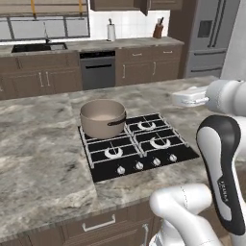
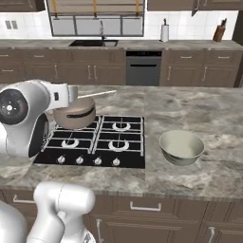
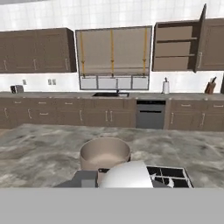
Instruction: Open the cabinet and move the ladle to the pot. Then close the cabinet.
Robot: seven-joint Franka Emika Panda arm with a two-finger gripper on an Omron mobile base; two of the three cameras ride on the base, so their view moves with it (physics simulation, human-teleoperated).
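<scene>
Carrying the ladle (image 3: 127, 176) toward the pot (image 3: 105, 153) is where I am judging this run to be standing: in the hand view its pale rounded bowl is sitting right at the bottom, just in front of the pot, and in the right base view its thin straight handle is sticking out from the hand across the top of the pot. I am reading the gripper (image 2: 71, 95) as holding the ladle's bowl end, fingers clearly apart. The pot is resting on the back left burner of the stove (image 1: 139, 144), with nothing showing inside it. The cabinet (image 3: 175, 47) on the far wall is hanging open, its door (image 3: 202, 37) swung out to the right and three bare shelves showing. Done, by my count: cabinet opened, ladle taken out and brought across to the island counter (image 1: 43, 144). Left: lowering the ladle into the pot and letting go, then going back across the kitchen to swing the door shut. Also logged: a pale green bowl (image 2: 182, 147) is sitting on the counter just beside the stove on its right, and I am treating it as no part of the job.
</scene>
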